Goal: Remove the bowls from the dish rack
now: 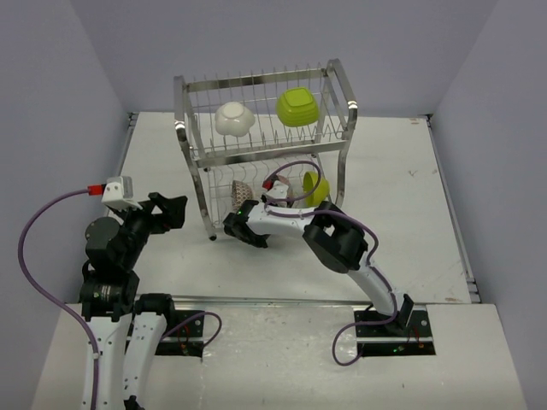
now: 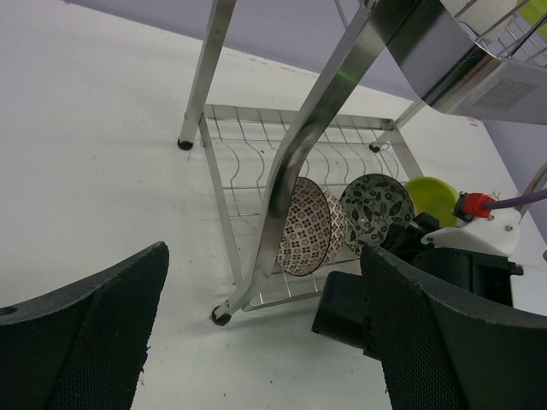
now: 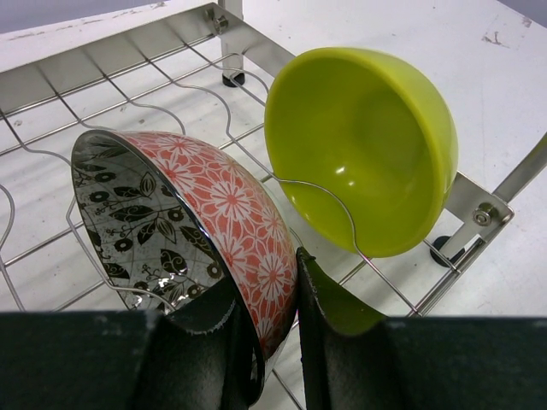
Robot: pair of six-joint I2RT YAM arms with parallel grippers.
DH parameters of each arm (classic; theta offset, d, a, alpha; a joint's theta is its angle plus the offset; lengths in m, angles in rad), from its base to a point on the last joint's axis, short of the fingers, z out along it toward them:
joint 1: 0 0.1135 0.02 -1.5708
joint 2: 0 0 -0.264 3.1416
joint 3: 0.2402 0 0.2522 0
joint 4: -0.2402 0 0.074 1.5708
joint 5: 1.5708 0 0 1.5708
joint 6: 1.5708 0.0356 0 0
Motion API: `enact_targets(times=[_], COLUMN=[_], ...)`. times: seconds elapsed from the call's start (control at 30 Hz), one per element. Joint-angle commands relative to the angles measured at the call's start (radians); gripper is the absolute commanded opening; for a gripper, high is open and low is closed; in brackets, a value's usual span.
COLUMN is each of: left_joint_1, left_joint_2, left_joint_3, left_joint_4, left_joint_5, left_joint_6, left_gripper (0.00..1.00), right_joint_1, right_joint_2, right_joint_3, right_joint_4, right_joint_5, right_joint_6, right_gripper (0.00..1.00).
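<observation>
The chrome dish rack (image 1: 181,128) stands mid-table. Its upper tier holds a white bowl (image 1: 232,119) and a squarish lime bowl (image 1: 297,106). On the lower tier stand a patterned bowl (image 1: 242,194) and a round lime bowl (image 3: 367,145). Between them a second patterned bowl (image 3: 231,213), red-flowered outside and leaf-printed inside, stands on edge. My right gripper (image 3: 273,333) is shut on its rim, one finger inside and one outside. My left gripper (image 2: 265,342) hangs open and empty above the table, left of the rack's front post (image 2: 308,137).
The right arm's elbow (image 1: 244,231) lies low in front of the rack's near right foot. Thin wire dividers (image 3: 342,205) rise between the lower bowls. Purple cables trail from both wrists. Grey walls close in the table's sides and back.
</observation>
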Motion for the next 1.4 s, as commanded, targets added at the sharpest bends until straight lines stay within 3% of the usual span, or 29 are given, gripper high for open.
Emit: enact_targets(times=[0.0, 0.27, 0.77, 1.37], left_joint_1=[-0.004, -0.004, -0.004, -0.004], left_joint_2=[0.014, 0.009, 0.009, 0.008], left_joint_3=[-0.02, -0.021, -0.031, -0.041], left_joint_4=[0.055, 0.053, 0.061, 0.068], left_joint_5=[0.032, 0.047, 0.059, 0.073], left_joint_6=[0.01, -0.001, -0.012, -0.019], left_gripper=[0.92, 0.92, 0.91, 0.91], right_joint_1=[0.03, 0.04, 0.029, -0.028], right_joint_2=[0.012, 0.003, 0.024, -0.033], right_joint_3=[-0.008, -0.009, 0.046, 0.066], right_joint_4=[-0.172, -0.173, -0.167, -0.164], right_joint_5=[0.048, 0.114, 0.118, 0.121], right_joint_6=[0.146, 0.087, -0.111, -0.236], right_gripper=[0.0, 0.0, 0.0, 0.0])
